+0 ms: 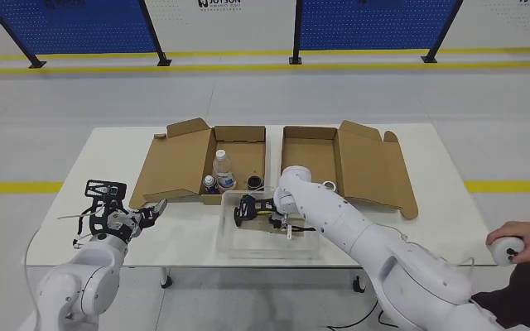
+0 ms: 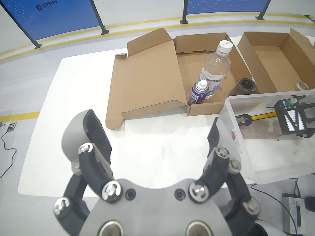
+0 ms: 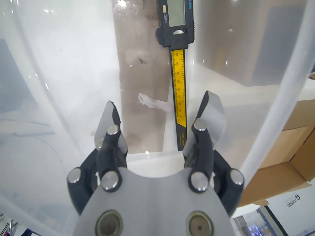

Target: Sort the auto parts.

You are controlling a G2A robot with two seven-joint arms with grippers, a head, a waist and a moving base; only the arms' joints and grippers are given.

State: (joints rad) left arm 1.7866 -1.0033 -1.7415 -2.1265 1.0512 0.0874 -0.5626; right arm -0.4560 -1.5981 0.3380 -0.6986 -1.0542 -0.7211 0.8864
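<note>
**Right gripper hangs open over caliper in clear bin**

The right gripper [image 3: 160, 99] has its fingers spread and holds nothing. It sits inside the clear plastic bin [image 3: 278, 99], low over the tail end of a digital caliper [image 3: 177, 79]. The caliper lies flat on the bin floor. Its yellow scale runs up btwn the two fingers, closer to one of them; whether that finger touches it can't be told. The display end points away from the gripper.

From above, the bin stands at the near edge of the white table [image 1: 124, 149], just in front of the gap btwn two open cardboard boxes.

The left gripper [image 2: 152, 120] is likewise released, w/ nothing btwn its ribbed pads. It hovers over bare tabletop on the robot's left, apart from the bin.

The left box [image 2: 201, 37] has its lid flap folded out flat to the left. It holds a clear bottle [image 2: 216, 72] w/ a white cap, standing. A small spray can [image 2: 198, 92] stands just beside the bottle, nr the box's front wall. A black cylindrical part [image 2: 246, 85] stands upright in the near right corner.

The right box [image 2: 265, 37] has its flap open to the right. It holds a small ring-shaped item [image 2: 302, 85] nr its front wall.
</note>
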